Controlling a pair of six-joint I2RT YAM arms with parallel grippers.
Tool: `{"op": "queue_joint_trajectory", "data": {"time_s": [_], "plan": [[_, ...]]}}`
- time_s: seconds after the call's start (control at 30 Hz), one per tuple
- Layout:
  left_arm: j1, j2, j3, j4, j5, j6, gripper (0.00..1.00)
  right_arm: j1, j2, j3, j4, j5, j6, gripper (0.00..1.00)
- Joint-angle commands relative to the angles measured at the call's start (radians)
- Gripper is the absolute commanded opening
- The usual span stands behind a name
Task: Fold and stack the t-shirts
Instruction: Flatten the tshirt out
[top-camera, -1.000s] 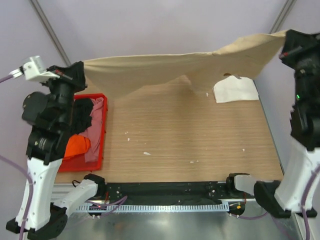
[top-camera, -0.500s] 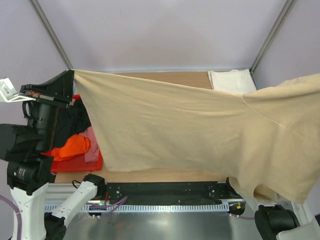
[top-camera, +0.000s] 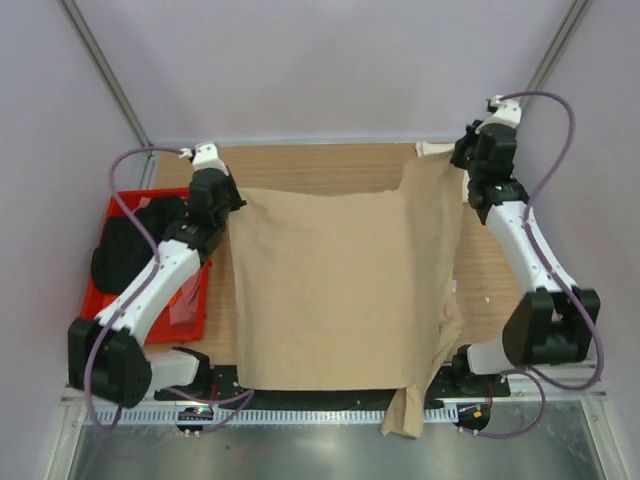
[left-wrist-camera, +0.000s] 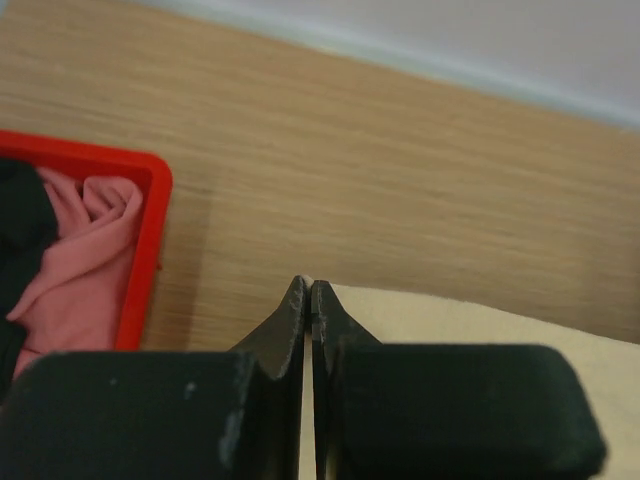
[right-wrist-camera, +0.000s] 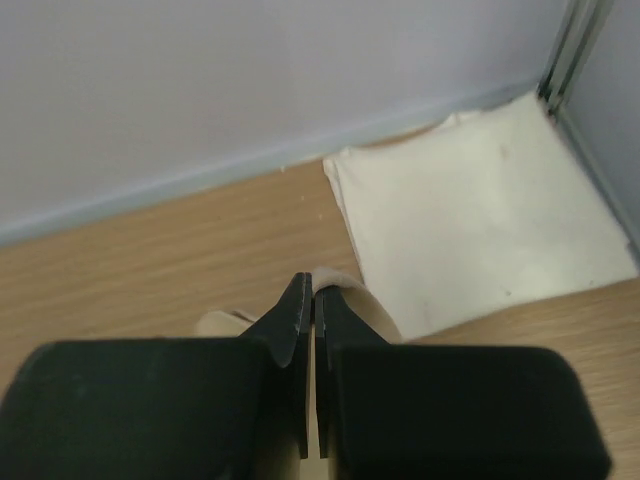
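The tan t-shirt is held spread in the air over the table, its near end hanging over the front edge. My left gripper is shut on the shirt's far left corner; in the left wrist view the tips pinch the tan edge. At the far right corner my right gripper is shut on tan cloth, the tips high over the wood. A folded cream-white t-shirt lies in the back right corner, just beyond the right gripper.
A red bin stands at the table's left edge, holding a black shirt and a pink one. Purple walls and frame posts close the back and sides. Bare wood shows along the far edge.
The tan shirt was held stretched high in the air and swung toward the camera. Now both arms have reached back and down, and the shirt is still coming down, its far edge well above the table.
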Motion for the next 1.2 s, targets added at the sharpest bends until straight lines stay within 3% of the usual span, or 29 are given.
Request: {"op": "queue_joint_trajectory", "data": {"time_s": [0.0,0.2,0.43,0.7,0.97,1.17], "plan": [[0.02,0.159,0.004,0.238,-0.104,0.065,0.0,0.001,0.101,-0.044,0.364,-0.102,-0.033,0.01],[0.08,0.509,0.173,0.248,-0.095,0.105,0.0,0.001,0.456,0.137,0.412,-0.28,-0.006,0.01],[0.117,0.636,0.266,0.288,-0.078,0.133,0.0,0.011,0.679,0.312,0.404,-0.374,0.051,0.01],[0.14,0.734,0.349,0.268,-0.046,0.157,0.0,0.063,0.853,0.551,0.287,-0.388,-0.026,0.01],[0.184,0.847,0.477,0.249,0.005,0.145,0.0,0.072,0.8,0.533,0.222,-0.196,-0.036,0.01],[0.198,0.898,0.576,0.228,0.018,0.157,0.0,0.072,0.746,0.51,0.15,-0.188,-0.06,0.01]]}}
